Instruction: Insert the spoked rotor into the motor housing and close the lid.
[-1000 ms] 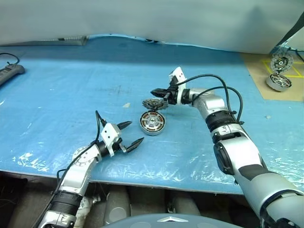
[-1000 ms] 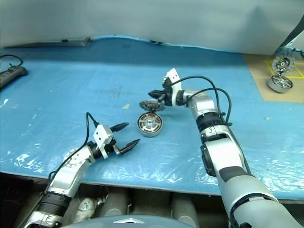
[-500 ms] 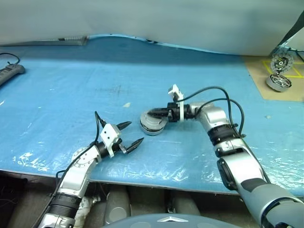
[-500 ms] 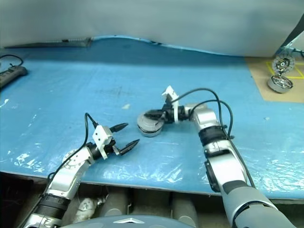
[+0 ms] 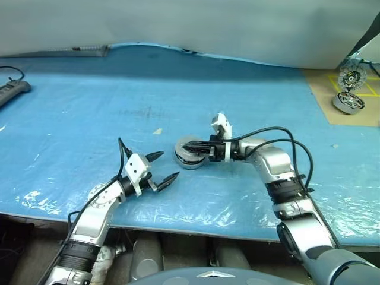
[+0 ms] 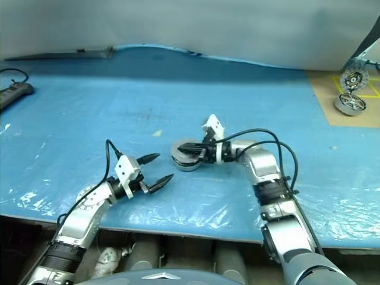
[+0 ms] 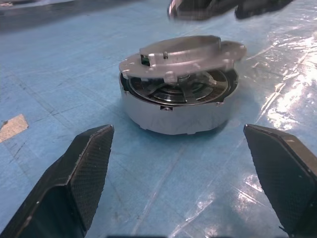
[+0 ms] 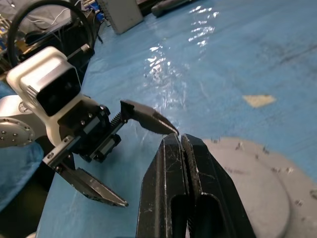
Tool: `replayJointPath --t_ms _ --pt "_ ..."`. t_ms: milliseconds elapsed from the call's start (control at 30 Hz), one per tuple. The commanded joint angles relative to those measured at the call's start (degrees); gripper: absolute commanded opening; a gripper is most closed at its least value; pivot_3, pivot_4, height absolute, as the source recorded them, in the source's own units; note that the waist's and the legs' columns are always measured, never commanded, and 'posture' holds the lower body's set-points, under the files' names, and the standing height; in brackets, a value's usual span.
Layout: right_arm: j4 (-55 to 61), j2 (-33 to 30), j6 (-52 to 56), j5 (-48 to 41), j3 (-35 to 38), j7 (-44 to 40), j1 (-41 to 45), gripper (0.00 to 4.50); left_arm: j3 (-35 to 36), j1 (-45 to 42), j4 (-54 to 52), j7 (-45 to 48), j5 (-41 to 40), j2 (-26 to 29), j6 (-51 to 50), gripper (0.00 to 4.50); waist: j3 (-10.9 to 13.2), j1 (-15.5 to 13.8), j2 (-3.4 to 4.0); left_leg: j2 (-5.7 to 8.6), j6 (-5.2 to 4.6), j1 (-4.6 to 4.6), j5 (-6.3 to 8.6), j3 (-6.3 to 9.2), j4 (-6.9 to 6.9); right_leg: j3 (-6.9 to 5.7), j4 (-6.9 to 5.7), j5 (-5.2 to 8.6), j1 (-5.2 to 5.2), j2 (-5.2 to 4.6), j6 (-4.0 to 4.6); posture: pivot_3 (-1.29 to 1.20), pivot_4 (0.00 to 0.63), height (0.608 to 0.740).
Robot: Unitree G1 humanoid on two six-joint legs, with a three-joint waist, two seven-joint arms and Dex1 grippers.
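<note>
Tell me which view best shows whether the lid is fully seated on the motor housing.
The left wrist view: the lid sits tilted, leaving a gap above the motor housing. The head views show it small, under the shut right gripper. The right wrist view shows its plain top.

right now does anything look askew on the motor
Yes: the lid sits tilted and shifted on the motor housing, leaving a gap where the spoked rotor shows, so it isn't seated. The shut right tool lies over it.
</note>
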State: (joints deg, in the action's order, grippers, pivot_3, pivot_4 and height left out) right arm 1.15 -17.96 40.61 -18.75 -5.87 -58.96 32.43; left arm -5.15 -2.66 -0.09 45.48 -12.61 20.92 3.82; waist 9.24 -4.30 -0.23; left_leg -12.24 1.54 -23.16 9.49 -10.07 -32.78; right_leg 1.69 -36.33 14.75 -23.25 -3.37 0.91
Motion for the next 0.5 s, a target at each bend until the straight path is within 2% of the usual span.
replayJointPath --t_ms 33,100,300,433,500 --pt "10.59 -0.64 4.41 0.8 1.39 9.15 -1.68 0.4 0.47 0.43 -1.99 -0.3 -0.96 -0.04 0.19 4.5 0.0 0.0 0.0 0.03 0.01 0.01 0.0 0.0 0.04 0.01 0.04 0.0 0.0 0.0 -0.01 0.0 0.15 0.74" --pt "13.31 -1.48 5.65 2.38 0.06 12.69 -3.08 0.83 0.22 0.29 -1.65 -0.4 -0.82 -0.36 0.3 4.5 0.0 0.02 0.0 0.09 0.02 0.02 -0.01 0.0 0.09 0.0 0.11 0.0 0.02 0.02 -0.02 0.0 0.15 0.74" --pt "14.77 -1.1 6.05 4.02 -3.38 18.45 -5.03 2.98 -0.33 -0.97 1.01 -0.26 -0.06 -1.66 1.85 4.5 0.0 0.18 0.0 0.35 0.04 -0.02 -0.01 0.01 0.4 0.04 0.65 -0.2 0.07 -0.02 -0.35 0.0 0.15 0.74" --pt "13.71 -0.91 5.36 4.1 -4.8 19.51 -4.73 4.32 -0.49 -1.13 2.18 0.0 0.23 -1.99 2.97 4.5 0.0 0.23 0.0 0.35 0.05 0.01 -0.01 0.01 0.49 0.03 0.64 -0.22 0.06 -0.01 -0.38 0.0 0.15 0.74" --pt "13.09 -0.77 4.81 4.5 -5.74 19.89 -4.36 4.47 -0.62 -0.94 2.26 -0.04 0.41 -2.09 3.35 4.5 0.0 0.23 0.0 0.36 0.06 0.0 -0.01 0.01 0.5 0.02 0.64 -0.22 0.06 -0.01 -0.39 0.0 0.15 0.74"
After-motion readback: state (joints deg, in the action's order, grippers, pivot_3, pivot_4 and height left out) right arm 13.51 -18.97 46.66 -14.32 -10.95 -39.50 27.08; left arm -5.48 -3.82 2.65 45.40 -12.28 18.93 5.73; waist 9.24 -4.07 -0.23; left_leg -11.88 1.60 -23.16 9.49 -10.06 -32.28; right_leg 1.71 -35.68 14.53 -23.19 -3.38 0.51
